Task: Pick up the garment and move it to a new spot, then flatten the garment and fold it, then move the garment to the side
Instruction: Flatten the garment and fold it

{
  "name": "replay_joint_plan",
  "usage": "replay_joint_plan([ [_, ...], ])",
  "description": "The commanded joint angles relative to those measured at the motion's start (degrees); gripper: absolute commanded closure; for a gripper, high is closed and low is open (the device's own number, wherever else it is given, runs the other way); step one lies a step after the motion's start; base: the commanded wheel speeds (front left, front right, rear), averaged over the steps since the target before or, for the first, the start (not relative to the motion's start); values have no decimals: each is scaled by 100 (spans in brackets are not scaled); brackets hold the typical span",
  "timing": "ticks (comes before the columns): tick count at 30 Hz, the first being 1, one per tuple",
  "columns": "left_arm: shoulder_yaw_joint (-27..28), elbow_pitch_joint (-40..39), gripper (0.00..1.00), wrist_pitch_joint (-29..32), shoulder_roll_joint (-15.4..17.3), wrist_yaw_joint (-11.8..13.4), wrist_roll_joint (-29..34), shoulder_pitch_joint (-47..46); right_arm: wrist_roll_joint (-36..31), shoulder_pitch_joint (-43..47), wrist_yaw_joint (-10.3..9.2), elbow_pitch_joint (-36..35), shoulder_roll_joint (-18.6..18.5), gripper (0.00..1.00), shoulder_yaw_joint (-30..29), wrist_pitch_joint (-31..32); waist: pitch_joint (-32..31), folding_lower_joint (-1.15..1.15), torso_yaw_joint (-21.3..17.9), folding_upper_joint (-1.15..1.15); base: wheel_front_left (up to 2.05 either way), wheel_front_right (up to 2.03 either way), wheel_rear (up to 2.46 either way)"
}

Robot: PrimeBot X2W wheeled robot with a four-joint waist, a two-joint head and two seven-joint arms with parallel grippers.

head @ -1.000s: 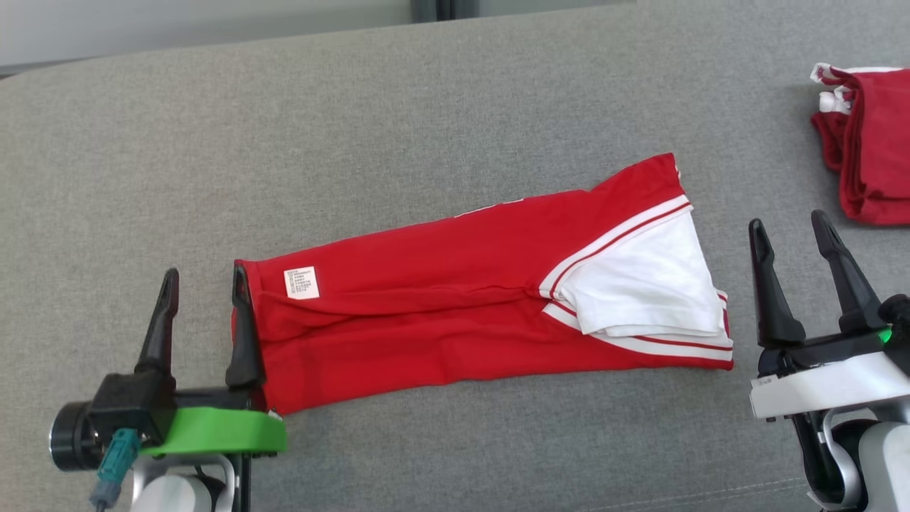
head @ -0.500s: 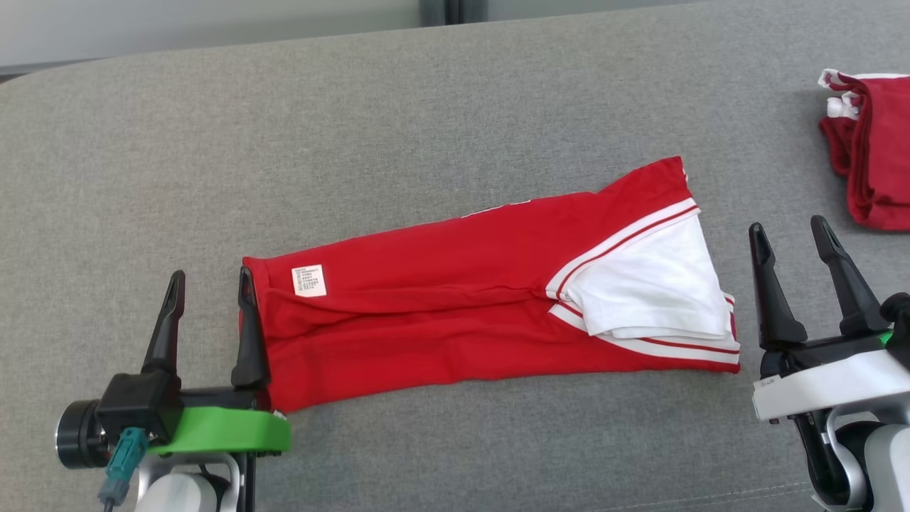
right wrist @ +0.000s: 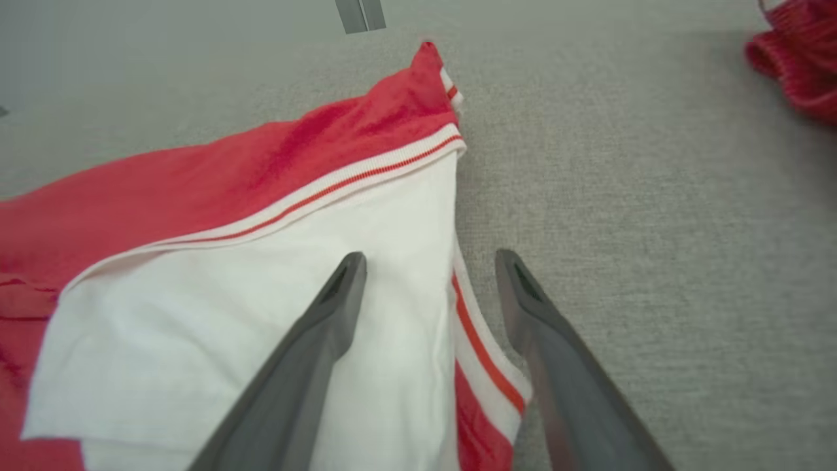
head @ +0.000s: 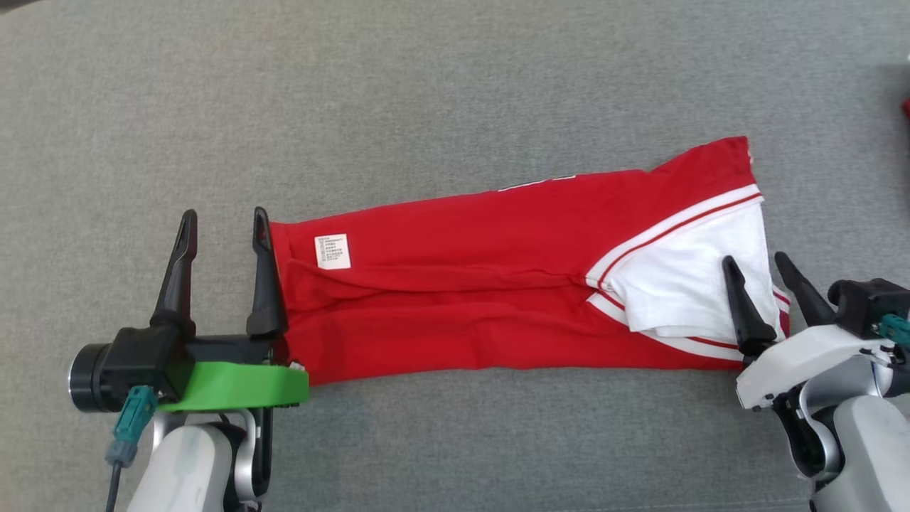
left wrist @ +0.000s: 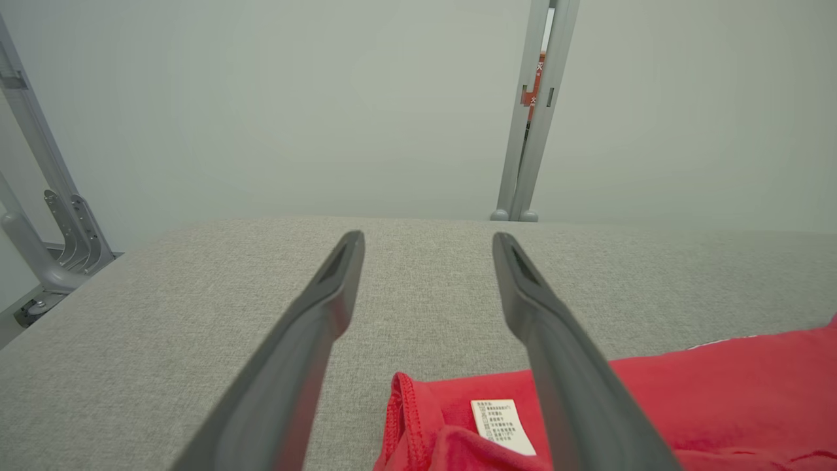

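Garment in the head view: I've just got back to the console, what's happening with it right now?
The red garment lies on the gray padded surface as a long strip, already folded lengthwise. The left end effector sits open at its labelled end, and the right end effector is open over the white panel at the other end. Neither grips the cloth yet.

I count one long red garment [head: 462,299] on one grey desk [head: 426,92], with one white label [head: 332,252] on it. I have two hands, left hand [head: 225,213] and right hand [head: 753,259], with two dark fingers [head: 178,277] each. One more bundle of red cloth [right wrist: 794,72] lies apart.
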Motion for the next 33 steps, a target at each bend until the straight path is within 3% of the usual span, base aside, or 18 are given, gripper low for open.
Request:
replay_joint_plan([
  [1, 33, 22, 0, -14, -41, -52, 98, -96, 61, -125, -7, 195, -63, 0, 67, 57, 137, 0, 153, 0, 0, 0, 0],
  [2, 46, 32, 0, -14, -84, -85, 126, -115, 148, -201, -7, 345, -82, 0, 129, 85, 148, 0, 180, 0, 0, 0, 0],
  [3, 70, 40, 0, -14, -113, -111, 142, -119, 218, -238, -7, 467, -90, 13, 204, 157, 149, 0, 196, 0, 0, 0, 0],
  [4, 106, 54, 0, -14, -136, -136, 159, -111, 290, -271, -6, 575, -110, 64, 287, 204, 149, 0, 210, 0, 0, 0, 0],
  [5, 140, 65, 0, -14, -169, -164, 191, -105, 374, -281, -4, 650, -109, 100, 363, 243, 145, 0, 223, 0, 0, 0, 0],
  [12, 343, 107, 0, -13, -303, -285, 362, 45, 634, -250, -4, 411, -254, 100, 523, 73, 35, 0, 153, 0, 0, 0, 0],
  [27, 542, 208, 0, -13, -407, -468, 569, 342, 612, 665, -8, -213, -289, 100, -617, 101, -402, 0, -240, 0, 0, 0, 0],
  [33, 583, 239, 0, -14, -402, -488, 591, 467, 443, 413, -8, -886, -259, 100, -353, 512, -570, 0, -338, 0, 0, 0, 0],
])
